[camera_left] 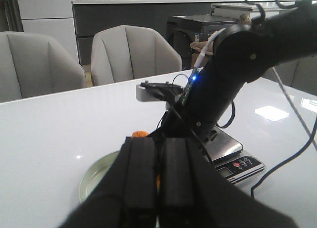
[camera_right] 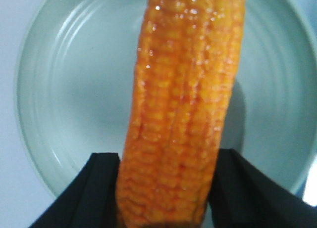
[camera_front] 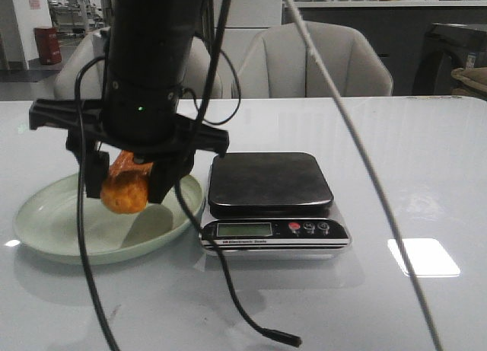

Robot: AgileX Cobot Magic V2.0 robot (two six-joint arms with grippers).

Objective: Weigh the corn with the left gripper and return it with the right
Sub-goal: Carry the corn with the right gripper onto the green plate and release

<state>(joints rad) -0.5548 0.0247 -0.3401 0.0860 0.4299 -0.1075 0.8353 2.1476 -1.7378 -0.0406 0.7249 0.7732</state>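
Front view: right gripper (camera_front: 127,185) w/ green light is pinching the corn (camera_front: 124,186) between its fingers, hanging it just above the green plate (camera_front: 46,237) beside the scale (camera_front: 268,185), prob. for the return; left gripper (camera_left: 153,181) is looking closed & empty.

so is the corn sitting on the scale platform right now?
No. In the front view the corn hangs clamped in the right gripper above the plate; the scale platform is bare.
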